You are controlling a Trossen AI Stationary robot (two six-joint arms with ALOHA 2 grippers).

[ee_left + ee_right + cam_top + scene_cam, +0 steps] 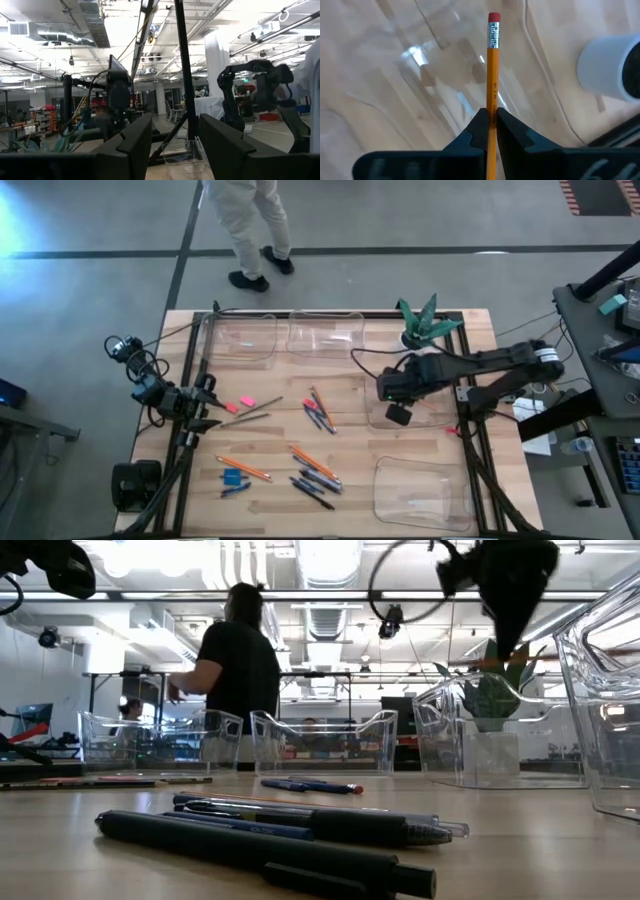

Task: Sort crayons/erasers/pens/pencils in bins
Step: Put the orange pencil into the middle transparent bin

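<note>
My right gripper (398, 414) hangs over a clear bin (425, 412) at the table's right middle, shut on an orange pencil (493, 70) with a red eraser tip. My left gripper (175, 142) waits at the table's left edge, open with nothing between its fingers. Two more bins (240, 337) (326, 332) stand along the far edge and another (420, 492) at the near right. Orange pencils (244, 470), dark pens (318, 416), pink erasers (246, 402) and a small blue block (235, 478) lie loose on the wood between the arms. My right gripper pinches the pencil's shaft (492, 102) between its two fingers, which point steeply down from above. The pencil runs along the fingers, and its eraser end (493, 18) juts well past the fingertips (481, 120). It is lifted clear of the table, over the clear bin.
A potted plant (420, 322) stands at the far right, close to the right arm. A person (250, 230) stands beyond the table's far edge. Dark pens (270, 845) lie near the front edge in the low view.
</note>
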